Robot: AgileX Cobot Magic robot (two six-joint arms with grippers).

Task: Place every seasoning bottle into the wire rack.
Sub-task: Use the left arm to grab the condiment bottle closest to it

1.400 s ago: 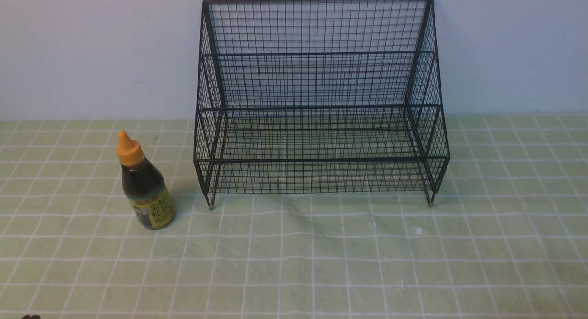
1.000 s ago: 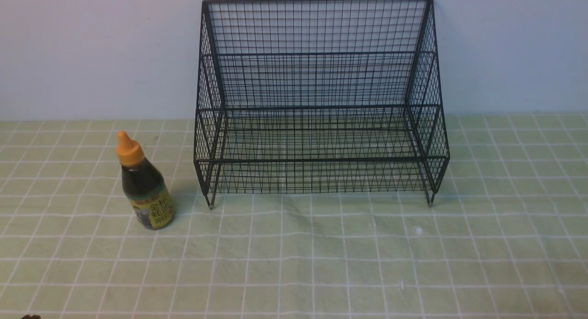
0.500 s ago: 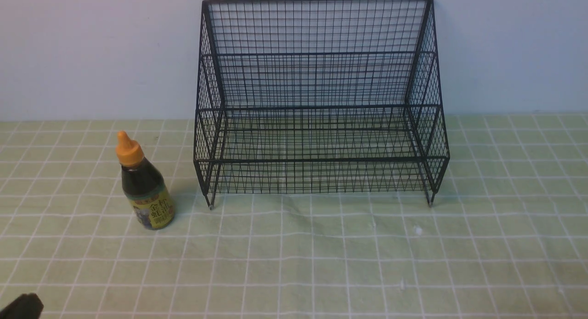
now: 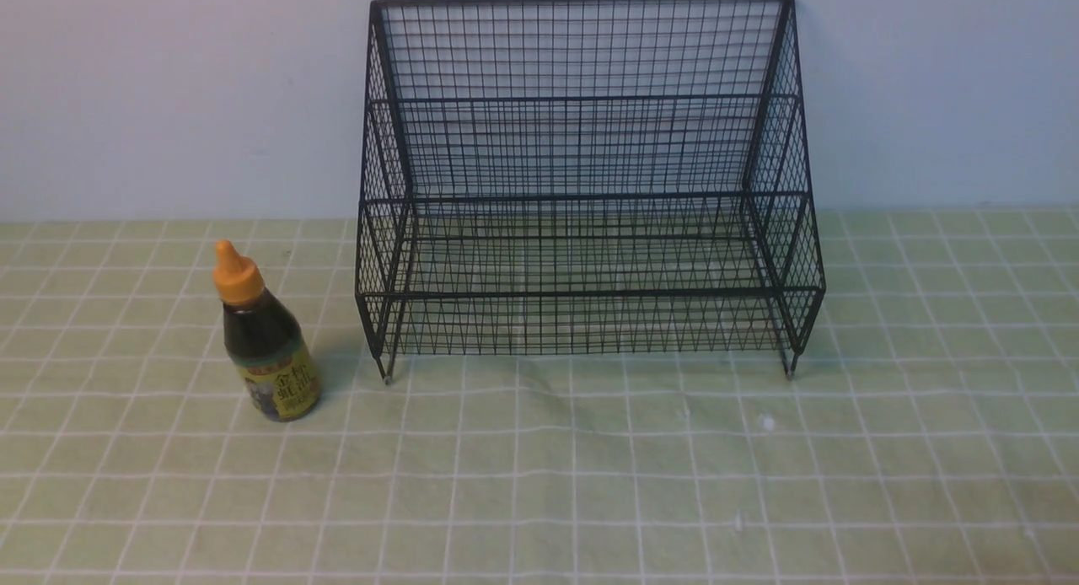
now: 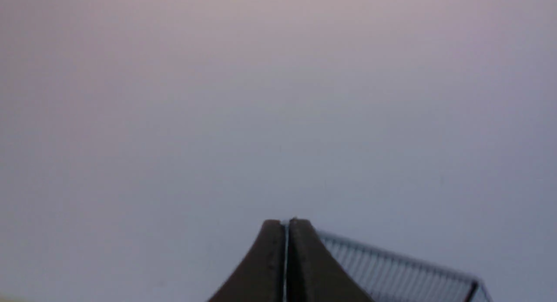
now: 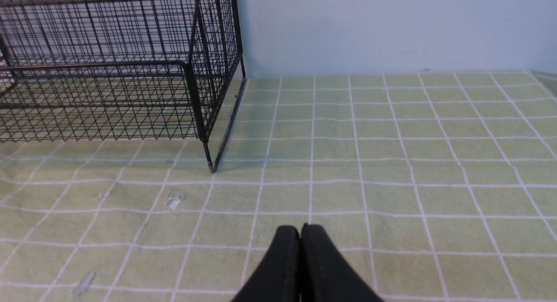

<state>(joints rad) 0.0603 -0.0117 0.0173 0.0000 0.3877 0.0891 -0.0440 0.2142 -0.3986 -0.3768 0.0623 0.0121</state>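
Black wire rack (image 4: 582, 292): standing at back of green checked cloth (image 4: 590, 484)
Seasoning bottle (image 4: 268, 349): standing on cloth, just left of rack, not touching
Left gripper (image 5: 286, 226): fingers pressed together
Right gripper (image 6: 300, 232): fingers pressed together, over cloth

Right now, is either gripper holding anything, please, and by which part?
Nothing is held: the left gripper and right gripper are shut empty; the seasoning bottle stands untouched.

The bottle (image 4: 265, 340) stands upright on the table (image 4: 590, 484), near the left side of the rack (image 4: 582, 189) and apart from it. The rack sits at the table's back edge, against the wall (image 4: 169, 104).
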